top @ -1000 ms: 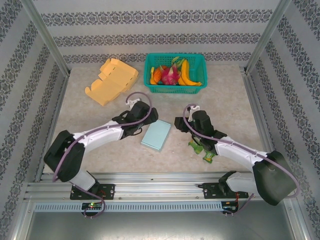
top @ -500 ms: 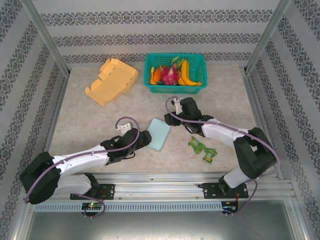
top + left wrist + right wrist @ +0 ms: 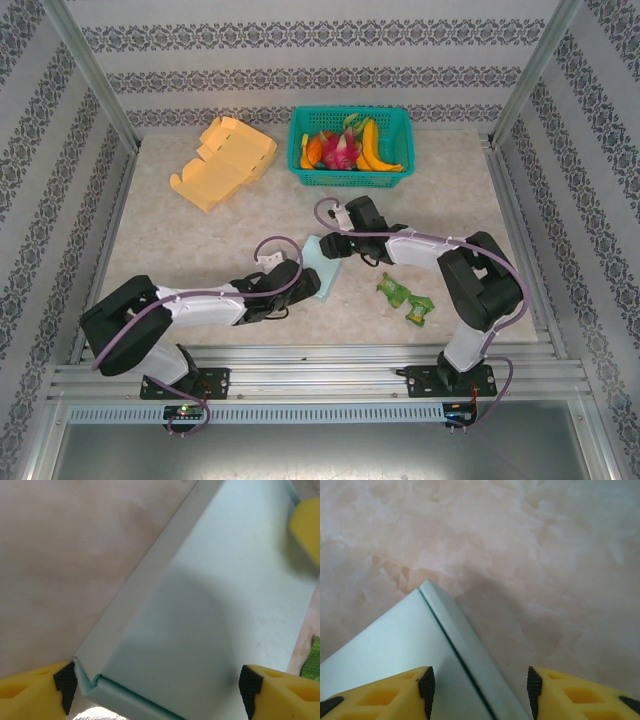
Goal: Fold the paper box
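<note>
Fingers [image 3: 30, 696] of left gripper [image 3: 155, 682] wide apart, right gripper [image 3: 480, 680] narrower, both astride paper box [image 3: 200, 605].

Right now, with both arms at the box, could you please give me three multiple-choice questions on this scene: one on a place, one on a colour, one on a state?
1. Where does the green fruit basket stand?
A) at the far edge of the table
B) between the arm bases
C) at the near left corner

2. What colour is the paper box at mid-table?
A) red
B) pale blue-green
C) black

3. How does the right gripper stand?
A) shut, fingers touching
B) holding the basket
C) open, the box's corner between its fingers

Key: 1 A, it stands by the back wall; 2 B, both wrist views show that pale tone; 3 C, a gap separates its yellow fingers.
</note>
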Motion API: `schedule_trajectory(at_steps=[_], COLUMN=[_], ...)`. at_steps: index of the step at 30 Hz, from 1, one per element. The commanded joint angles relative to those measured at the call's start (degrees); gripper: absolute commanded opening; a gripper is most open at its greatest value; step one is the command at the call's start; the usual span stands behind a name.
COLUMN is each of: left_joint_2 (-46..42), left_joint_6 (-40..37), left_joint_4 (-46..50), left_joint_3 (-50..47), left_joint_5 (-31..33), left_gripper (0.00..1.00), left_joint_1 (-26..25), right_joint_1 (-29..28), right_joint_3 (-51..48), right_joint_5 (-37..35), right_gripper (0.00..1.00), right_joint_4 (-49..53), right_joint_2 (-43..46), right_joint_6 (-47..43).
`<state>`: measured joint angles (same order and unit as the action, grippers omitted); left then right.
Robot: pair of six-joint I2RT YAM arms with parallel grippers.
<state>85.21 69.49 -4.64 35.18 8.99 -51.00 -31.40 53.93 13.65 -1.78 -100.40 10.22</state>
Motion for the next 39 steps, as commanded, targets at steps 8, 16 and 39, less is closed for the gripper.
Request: schedule_trajectory(at_steps=[8,16,39], left_joint_2=[5.0,12.2,42.0], left_joint_6=[-2.7,-6.9,-19.9], left_joint_4=[-0.4,0.8,5.1], left_joint_3=[7.6,17.2,59.4], left_joint_5=[2.6,1.9,-3.5], left_gripper=[0.85,0.85,0.83], left_joint_1=[0.1,2.6,3.3], right_joint_1=[0.0,1.8,17.6], right_joint_3=[-5.7,-13.4,-22.3], right_joint_5=[5.0,1.2,-6.5], right_gripper=[0.51,0.49,0.49], right_joint_4=[-4.2,-9.0,-24.6], right_joint_2=[2.1,12.3,18.8], right_joint_6=[2.5,8.1,13.5])
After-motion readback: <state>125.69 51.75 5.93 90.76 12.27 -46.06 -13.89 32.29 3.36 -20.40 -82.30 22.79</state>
